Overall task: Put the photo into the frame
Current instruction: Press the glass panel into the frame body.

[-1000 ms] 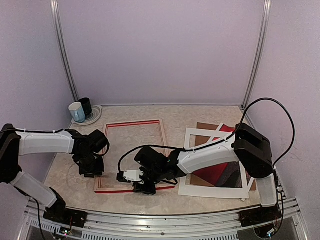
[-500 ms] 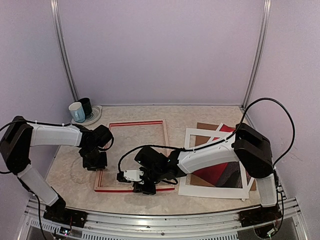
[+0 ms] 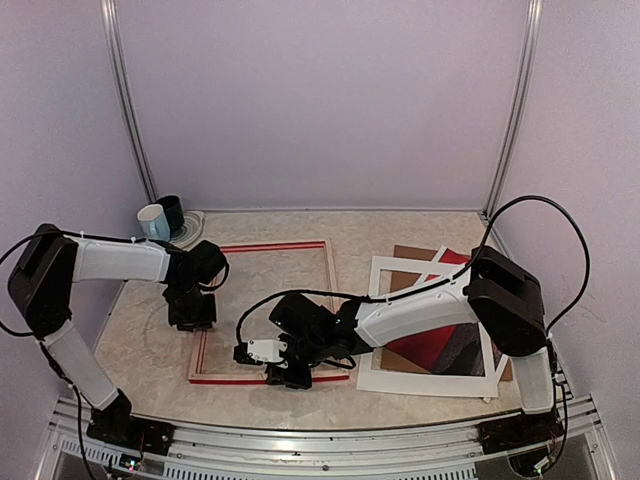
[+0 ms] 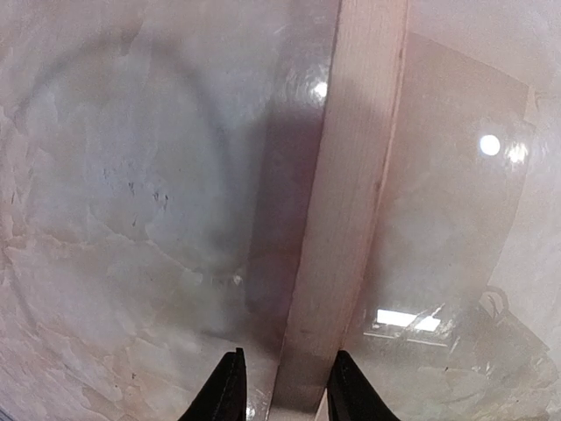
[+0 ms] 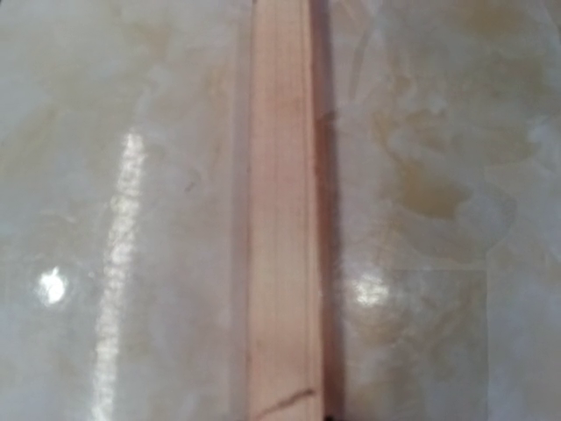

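We see a marbled tabletop walled in by lilac panels. The frame lies centre-left, and the photo lies well apart at the right, under a white mat. The left gripper straddles the frame's left rail and the right gripper sits at its near rail; we cannot tell whether either pinches it. Over the last second the left gripper has moved farther up its rail.

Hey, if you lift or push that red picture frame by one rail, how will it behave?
The frame is probably stiff: its pale wood rail looks solid. As an open rectangle of thin rails, it is likely light, but may tilt if lifted by one side. The tabletop looks glossy, so a push would probably slide or pivot it.
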Available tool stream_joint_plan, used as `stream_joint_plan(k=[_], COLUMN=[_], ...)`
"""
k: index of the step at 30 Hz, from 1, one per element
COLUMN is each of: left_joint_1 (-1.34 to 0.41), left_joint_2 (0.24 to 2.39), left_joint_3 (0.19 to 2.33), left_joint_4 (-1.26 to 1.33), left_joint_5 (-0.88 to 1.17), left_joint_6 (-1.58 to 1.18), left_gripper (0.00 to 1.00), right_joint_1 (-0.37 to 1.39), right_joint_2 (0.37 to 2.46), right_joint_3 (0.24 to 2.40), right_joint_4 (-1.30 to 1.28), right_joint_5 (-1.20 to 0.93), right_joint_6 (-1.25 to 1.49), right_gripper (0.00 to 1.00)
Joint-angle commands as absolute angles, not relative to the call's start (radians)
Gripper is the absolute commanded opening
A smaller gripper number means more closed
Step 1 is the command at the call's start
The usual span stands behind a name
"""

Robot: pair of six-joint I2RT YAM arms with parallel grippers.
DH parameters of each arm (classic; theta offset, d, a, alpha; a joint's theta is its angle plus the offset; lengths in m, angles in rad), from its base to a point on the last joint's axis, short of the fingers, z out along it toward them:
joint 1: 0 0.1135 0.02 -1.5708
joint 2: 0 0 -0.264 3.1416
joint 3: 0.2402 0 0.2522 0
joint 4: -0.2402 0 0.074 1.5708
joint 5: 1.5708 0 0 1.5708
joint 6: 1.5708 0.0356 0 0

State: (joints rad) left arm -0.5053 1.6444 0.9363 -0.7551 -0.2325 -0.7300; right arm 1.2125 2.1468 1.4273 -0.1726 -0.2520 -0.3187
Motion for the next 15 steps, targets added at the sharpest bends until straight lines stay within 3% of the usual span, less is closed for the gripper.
stream_joint_plan(k=[1, 15], left_joint_1=[-0.459, -0.383], left_joint_2=[1.704, 1.939], left_joint_3=[1.009, 1.228], left_joint_4=[-0.731, -0.679], left_joint_5=[-0.322, -0.321], left_joint_6=[-0.695, -0.648], left_gripper=[0.32, 0.33], right_joint_1=[1.216, 1.218], right_joint_2=[2.113, 2.117], right_joint_3=[1.41, 1.405], right_joint_4=[-0.23, -0.237], right_joint_5=[-0.288, -0.305], right_joint_6=[-0.337, -0.338], right_gripper=[0.15, 0.14])
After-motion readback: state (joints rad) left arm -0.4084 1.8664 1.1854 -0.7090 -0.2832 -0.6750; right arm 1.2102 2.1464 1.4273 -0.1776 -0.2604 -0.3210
